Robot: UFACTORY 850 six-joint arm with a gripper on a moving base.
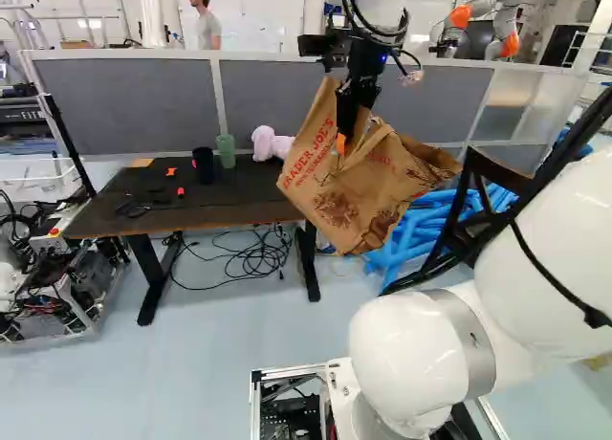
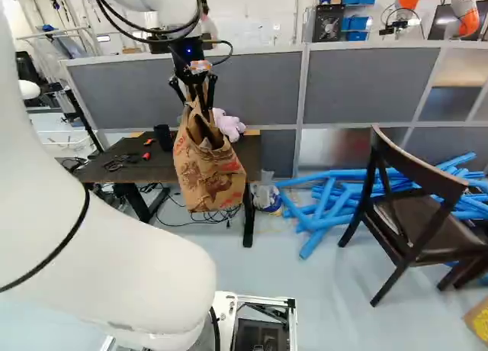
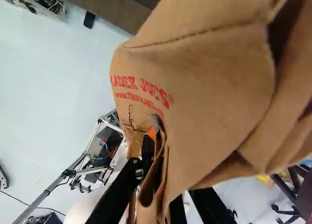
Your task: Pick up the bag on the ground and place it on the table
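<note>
In the left base view my gripper is shut on the top of the brown paper bag, which hangs tilted in the air beside the right end of the dark table. From the right base view, the bag hangs below the gripper, overlapping the table's right end in the picture. The wrist view has the bag filling much of the space ahead of the gripper, its crumpled paper pinched between the fingers. Paper partly hides the fingertips.
On the table stand a dark cup, a green cup and a pink plush item, with small tools. Cables lie underneath. Blue tubes and a dark chair are to the right. Grey partitions stand behind; beyond them is another robot.
</note>
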